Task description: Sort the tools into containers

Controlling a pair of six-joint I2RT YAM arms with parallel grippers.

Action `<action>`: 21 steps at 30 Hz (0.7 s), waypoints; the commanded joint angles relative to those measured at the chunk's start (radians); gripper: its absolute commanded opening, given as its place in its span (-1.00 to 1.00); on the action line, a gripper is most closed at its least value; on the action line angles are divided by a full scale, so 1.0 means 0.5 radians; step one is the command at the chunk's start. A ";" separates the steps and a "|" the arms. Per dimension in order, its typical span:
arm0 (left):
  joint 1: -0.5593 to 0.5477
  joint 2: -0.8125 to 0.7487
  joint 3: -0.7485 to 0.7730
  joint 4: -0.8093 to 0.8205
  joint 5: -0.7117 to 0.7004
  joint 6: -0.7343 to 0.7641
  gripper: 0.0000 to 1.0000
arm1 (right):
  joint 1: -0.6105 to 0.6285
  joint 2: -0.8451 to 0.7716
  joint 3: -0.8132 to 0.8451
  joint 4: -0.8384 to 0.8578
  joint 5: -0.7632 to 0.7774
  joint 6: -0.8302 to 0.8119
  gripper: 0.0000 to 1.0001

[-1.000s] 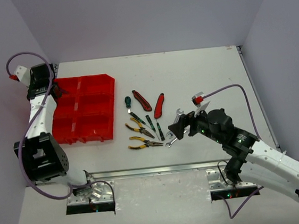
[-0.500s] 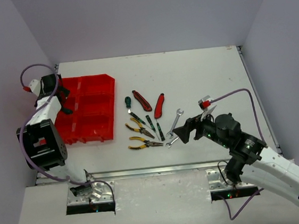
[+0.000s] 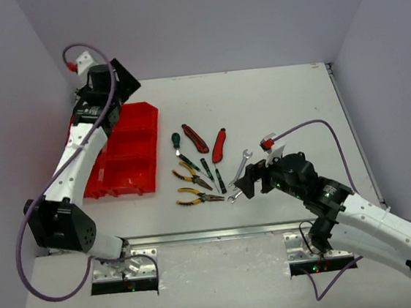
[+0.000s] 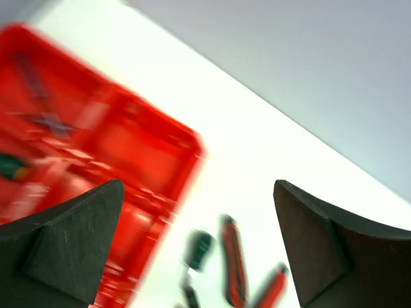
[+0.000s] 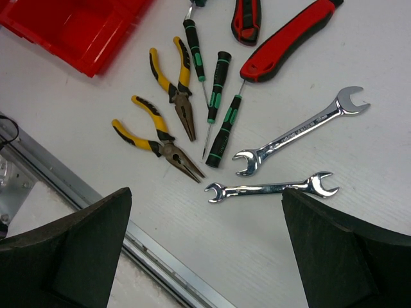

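The red tray [image 3: 128, 151] lies at the left and shows blurred in the left wrist view [image 4: 128, 147], with small tools in its far compartments. My left gripper [image 3: 113, 83] hangs high over its back edge, open and empty [image 4: 199, 256]. Loose on the table are two red knives [image 3: 195, 137] [image 3: 219, 144], a green screwdriver [image 3: 176, 139], two pliers [image 5: 176, 90] [image 5: 157, 144], thin screwdrivers [image 5: 221, 135] and two wrenches [image 5: 302, 128] [image 5: 270, 188]. My right gripper [image 3: 239, 183] hovers open well above the table near the wrenches, holding nothing [image 5: 205, 250].
A metal rail [image 5: 160, 256] runs along the table's near edge just below the tools. Purple walls close in the table on three sides. The tray's corner [image 5: 70, 25] sits left of the pliers.
My left gripper opened, and its arm swung up and to the right from the tray's left side to above its back edge. The right gripper shifted slightly over the wrenches.
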 commanded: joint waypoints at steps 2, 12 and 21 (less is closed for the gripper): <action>-0.434 0.187 -0.122 0.005 0.245 0.098 1.00 | 0.002 0.030 0.017 0.050 0.072 -0.045 0.98; -0.648 0.684 -0.033 -0.009 0.212 0.250 0.92 | -0.004 0.038 -0.022 0.050 0.081 -0.051 0.98; -0.672 1.020 0.103 -0.040 0.175 0.301 0.41 | -0.005 0.067 -0.016 0.050 0.077 -0.048 0.98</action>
